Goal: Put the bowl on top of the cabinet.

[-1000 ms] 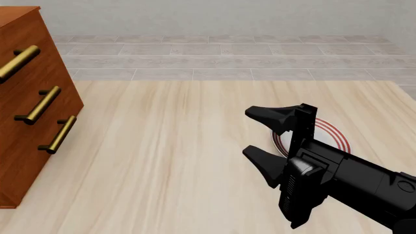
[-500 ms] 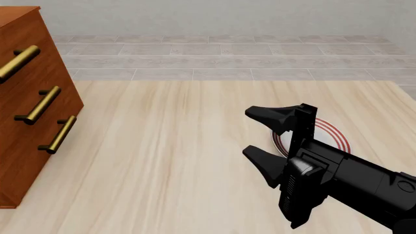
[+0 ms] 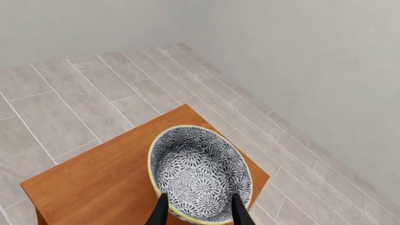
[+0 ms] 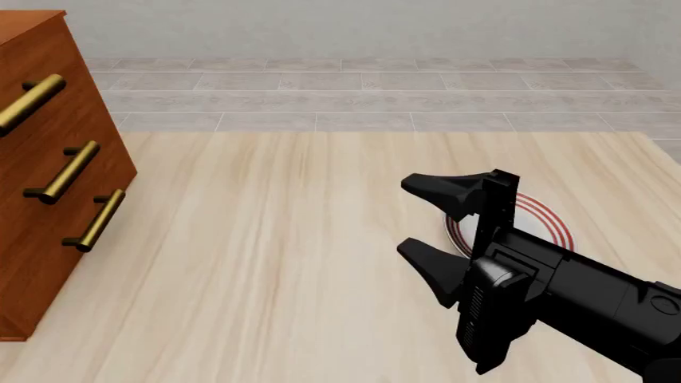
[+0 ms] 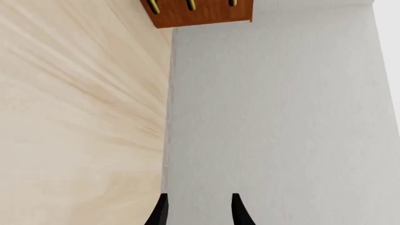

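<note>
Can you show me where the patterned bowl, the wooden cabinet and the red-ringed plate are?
bowl [image 3: 201, 176], left wrist view, on its blue-and-white patterned inside.
cabinet [image 4: 48, 199], front view, on its drawer front between the brass handles.
plate [image 4: 537, 222], front view, on its red-ringed edge showing behind the right arm.

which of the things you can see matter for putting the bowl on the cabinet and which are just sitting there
Part of the job:
- bowl, over the cabinet top, between the left gripper fingertips
- cabinet, at the table's left edge

Just lying about:
- plate with red rings, flat on the table, partly hidden behind the open, empty right gripper
</note>
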Action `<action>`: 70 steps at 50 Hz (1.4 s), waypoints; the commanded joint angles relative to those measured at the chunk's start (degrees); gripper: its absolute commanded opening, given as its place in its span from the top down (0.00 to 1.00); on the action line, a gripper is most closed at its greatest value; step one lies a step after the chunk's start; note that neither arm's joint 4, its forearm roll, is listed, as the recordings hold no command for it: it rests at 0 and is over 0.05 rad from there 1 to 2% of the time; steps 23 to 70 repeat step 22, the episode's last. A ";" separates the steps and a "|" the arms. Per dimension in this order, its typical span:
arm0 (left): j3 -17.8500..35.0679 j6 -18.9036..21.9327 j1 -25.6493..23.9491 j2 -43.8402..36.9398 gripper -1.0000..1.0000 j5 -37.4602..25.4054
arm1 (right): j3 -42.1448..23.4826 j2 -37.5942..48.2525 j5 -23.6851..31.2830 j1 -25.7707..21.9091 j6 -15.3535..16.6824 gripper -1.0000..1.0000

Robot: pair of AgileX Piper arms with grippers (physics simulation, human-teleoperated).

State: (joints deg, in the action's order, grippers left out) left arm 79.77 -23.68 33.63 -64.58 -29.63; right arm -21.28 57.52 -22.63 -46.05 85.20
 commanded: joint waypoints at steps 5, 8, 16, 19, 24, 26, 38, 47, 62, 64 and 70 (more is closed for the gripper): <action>0.21 0.85 -1.91 4.23 0.00 -2.93 | 0.01 -0.01 0.00 0.01 -0.01 0.00; -0.73 0.86 -2.75 5.75 0.00 -2.88 | 0.01 -0.01 0.00 0.01 -0.01 0.00; 3.20 0.63 -6.04 8.68 0.00 -7.60 | 0.01 -0.01 0.00 0.01 -0.01 0.00; 7.03 0.52 -7.73 9.28 0.00 -10.83 | 0.01 -0.01 0.00 0.01 -0.01 0.00; 8.40 0.34 -9.50 10.71 0.00 -12.77 | 0.01 -0.01 0.00 0.01 -0.01 0.00; 8.40 0.34 -9.50 10.71 0.00 -12.77 | 0.01 -0.01 0.00 0.01 -0.01 0.00; 8.40 0.34 -9.50 10.71 0.00 -12.77 | 0.01 -0.01 0.00 0.01 -0.01 0.00; 8.40 0.34 -9.50 10.71 0.00 -12.77 | 0.01 -0.01 0.00 0.01 -0.01 0.00; 8.40 0.34 -9.50 10.71 0.00 -12.77 | 0.01 -0.01 0.00 0.01 -0.01 0.00; 8.40 0.34 -9.50 10.71 0.00 -12.77 | 0.01 -0.01 0.00 0.01 -0.01 0.00; 8.40 0.34 -9.50 10.71 0.00 -12.77 | 0.01 -0.01 0.00 0.01 -0.01 0.00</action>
